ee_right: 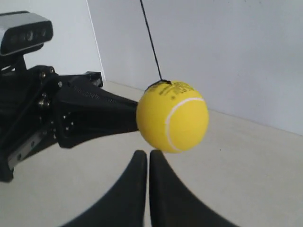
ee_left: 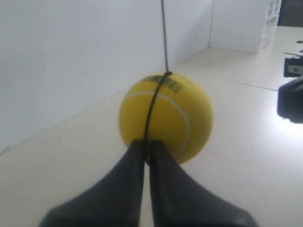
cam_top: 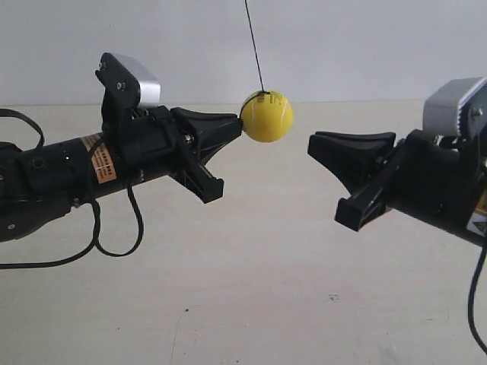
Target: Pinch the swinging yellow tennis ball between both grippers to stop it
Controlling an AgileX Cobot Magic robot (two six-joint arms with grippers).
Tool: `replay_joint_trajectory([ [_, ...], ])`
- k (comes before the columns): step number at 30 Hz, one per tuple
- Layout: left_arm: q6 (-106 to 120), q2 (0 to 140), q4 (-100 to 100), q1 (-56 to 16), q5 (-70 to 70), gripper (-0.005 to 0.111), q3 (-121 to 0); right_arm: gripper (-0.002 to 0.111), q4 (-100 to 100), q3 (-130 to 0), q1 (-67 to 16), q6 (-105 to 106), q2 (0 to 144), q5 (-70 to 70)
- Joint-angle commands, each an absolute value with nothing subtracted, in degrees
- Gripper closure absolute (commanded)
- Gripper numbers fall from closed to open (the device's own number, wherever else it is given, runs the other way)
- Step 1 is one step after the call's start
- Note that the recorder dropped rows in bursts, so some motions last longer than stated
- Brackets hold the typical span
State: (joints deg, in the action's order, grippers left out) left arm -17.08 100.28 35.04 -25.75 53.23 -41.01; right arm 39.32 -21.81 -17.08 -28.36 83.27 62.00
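Left end effector (cam_top: 239, 126) closed, tip touching yellow tennis ball (cam_top: 268, 116); right end effector (cam_top: 311, 144) closed, apparently just beside.

We see a pale tabletop (cam_top: 251, 304) with a plain white wall (cam_top: 358, 46) rising along its far edge. A small dark speck (cam_top: 332, 297) lies on the tabletop, and a white cabinet (ee_left: 246, 23) stands at one end of the tabletop.

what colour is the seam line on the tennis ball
White, curving across the yellow tennis ball; the right wrist view shows it best.
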Motion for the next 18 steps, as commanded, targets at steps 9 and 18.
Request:
replay_joint_trajectory([
  [9, -15.80, 100.33, 35.37, -26.08, 50.42, 0.102, -41.35, 0.108, 35.76, -27.54, -20.01, -21.56, 84.65, 52.04],
  [18, -15.77, 100.33, 36.96, -25.96, 48.43, 0.102, -41.35, 0.108, 39.68, -29.30, -20.01, -23.44, 84.65, 46.91],
])
